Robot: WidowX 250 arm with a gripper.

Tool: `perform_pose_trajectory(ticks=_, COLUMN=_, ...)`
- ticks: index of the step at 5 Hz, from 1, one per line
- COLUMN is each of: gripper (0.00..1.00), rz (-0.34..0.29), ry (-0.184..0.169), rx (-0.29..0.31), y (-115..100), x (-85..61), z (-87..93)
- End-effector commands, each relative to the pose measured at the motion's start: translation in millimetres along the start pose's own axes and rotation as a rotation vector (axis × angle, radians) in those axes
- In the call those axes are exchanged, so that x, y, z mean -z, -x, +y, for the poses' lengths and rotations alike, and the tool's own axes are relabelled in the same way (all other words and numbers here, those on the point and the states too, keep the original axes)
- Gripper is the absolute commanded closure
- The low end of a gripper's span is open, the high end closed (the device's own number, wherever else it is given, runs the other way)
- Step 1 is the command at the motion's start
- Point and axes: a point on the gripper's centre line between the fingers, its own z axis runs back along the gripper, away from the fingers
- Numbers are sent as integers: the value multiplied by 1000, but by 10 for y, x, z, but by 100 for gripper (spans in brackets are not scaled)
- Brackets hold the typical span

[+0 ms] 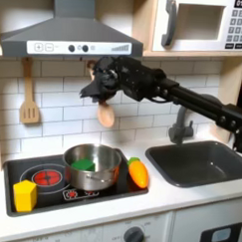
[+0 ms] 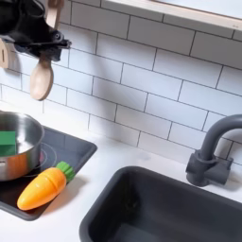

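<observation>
My black gripper (image 1: 101, 89) hangs in front of the white tiled wall, above the stove, and is shut on the handle of a wooden spoon (image 1: 106, 115). The spoon's bowl points down, above the rim of a silver pot (image 1: 92, 164) that holds a green item (image 1: 83, 163). In the second exterior view the gripper (image 2: 42, 45) sits at the top left with the spoon (image 2: 40, 81) dangling under it, above the pot (image 2: 17, 142). An orange toy carrot (image 1: 139, 174) lies right of the pot in the first exterior view; the carrot (image 2: 44, 188) also lies below the spoon in the second exterior view.
A yellow block (image 1: 25, 196) stands on the black stove (image 1: 50, 195). A wooden spatula (image 1: 29, 101) hangs on the wall at the first exterior view's left. The dark sink (image 1: 206, 165) and faucet (image 1: 181, 126) lie at its right. A range hood (image 1: 67, 36) and microwave (image 1: 202, 25) sit overhead.
</observation>
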Motion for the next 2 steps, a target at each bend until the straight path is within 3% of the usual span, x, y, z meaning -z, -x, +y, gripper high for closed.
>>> perform_pose_trajectory(ticks=1, gripper=100, rz=87, ry=17, rx=-1, y=192, x=-80, z=6)
perform_pose_trajectory(ticks=2, gripper=100, rz=127, ry=17, rx=0, y=271, x=-158, z=8)
